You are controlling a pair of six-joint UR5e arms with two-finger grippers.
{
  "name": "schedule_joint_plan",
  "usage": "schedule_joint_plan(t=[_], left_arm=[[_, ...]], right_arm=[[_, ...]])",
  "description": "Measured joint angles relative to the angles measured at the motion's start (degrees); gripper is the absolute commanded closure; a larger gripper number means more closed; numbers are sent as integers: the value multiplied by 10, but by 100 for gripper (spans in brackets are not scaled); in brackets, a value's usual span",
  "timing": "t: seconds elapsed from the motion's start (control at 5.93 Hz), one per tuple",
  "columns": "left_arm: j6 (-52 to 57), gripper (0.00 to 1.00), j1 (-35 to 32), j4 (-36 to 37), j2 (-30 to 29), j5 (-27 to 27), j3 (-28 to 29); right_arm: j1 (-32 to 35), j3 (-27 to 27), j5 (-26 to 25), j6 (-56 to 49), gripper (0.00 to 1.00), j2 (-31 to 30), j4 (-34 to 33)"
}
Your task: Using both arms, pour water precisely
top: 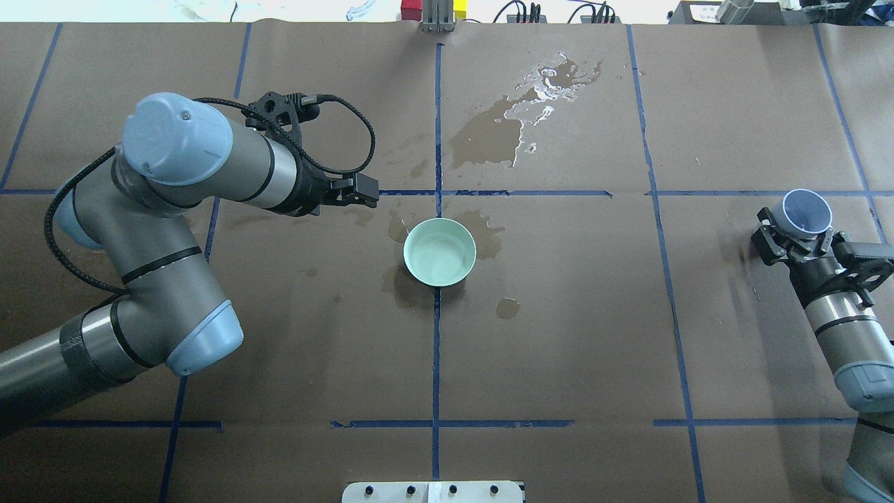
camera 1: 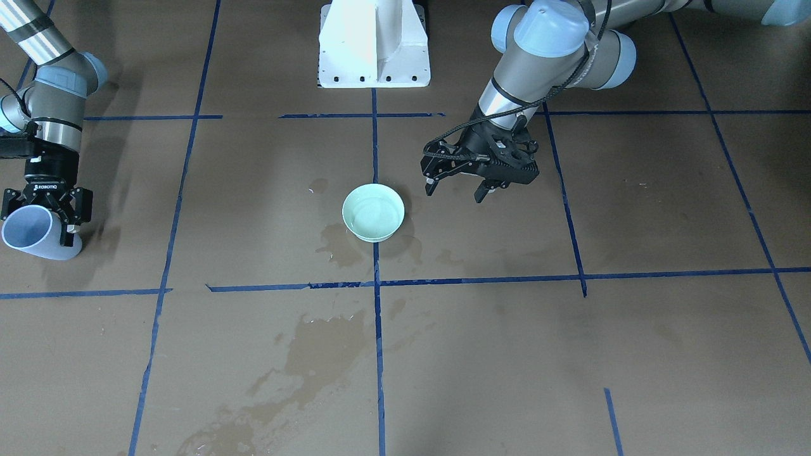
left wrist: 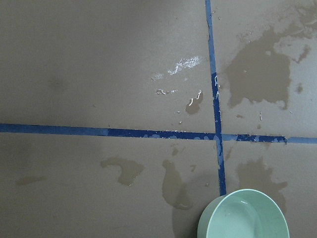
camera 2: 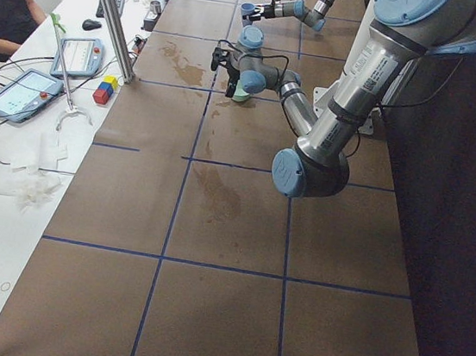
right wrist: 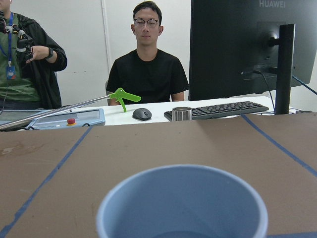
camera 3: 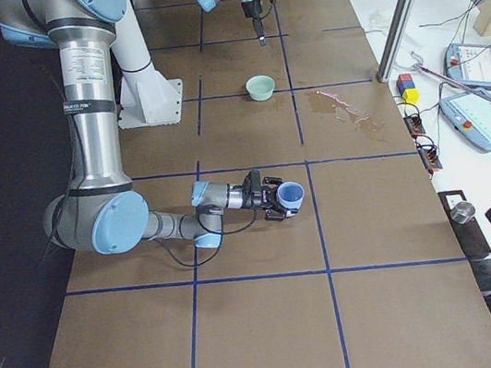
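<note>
**Ana:** Overhead exterior first. What sits in the middle of the bench [top: 594, 314]?

**Ben:** A mint-green bowl [top: 440, 251], upright, right on one of the blue tape lines [top: 436, 363]. Dark wet stains [top: 482, 140] lie just beside it, with a larger patch near the top of the frame.

**Ana:** And the water?

**Ben:** In the left wrist view the water [left wrist: 242, 225] shows as puddles and drops on the bench, with the bowl at the lower right of that frame. The large patch in the overhead view also carries a few shiny streaks.

**Ana:** Where is the left gripper?

**Ben:** In the front-facing view the left gripper [camera 1: 455, 193] hangs just right of the bowl and slightly higher in the frame, not touching it. Its fingers are spread wide with nothing between them.

**Ana:** And the right gripper?

**Ben:** The right gripper [camera 1: 43, 221] is at the far left edge of the front-facing view, well apart from the bowl. Its fingers are opening on either side of a pale blue cup [camera 1: 25, 231].

**Ana:** Is the cup upright? Is there anything in it?

**Ben:** It is upright, but I cannot tell if there is anything in it. In the right wrist view its rim fills the bottom of the frame and the inside is dim. Whether it rests on the bench or sits just above it is also unclear.
</note>
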Motion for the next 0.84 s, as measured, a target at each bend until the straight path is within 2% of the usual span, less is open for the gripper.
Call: schedule_joint_plan(t=[0.51, 0.84], left_arm=[[-3, 0, 1, 1, 0, 0, 0], [-3, 0, 1, 1, 0, 0, 0]], right_arm=[[1, -2, -2, -7, 0, -1, 2], [2, 6, -4, -32, 0, -6, 33]])
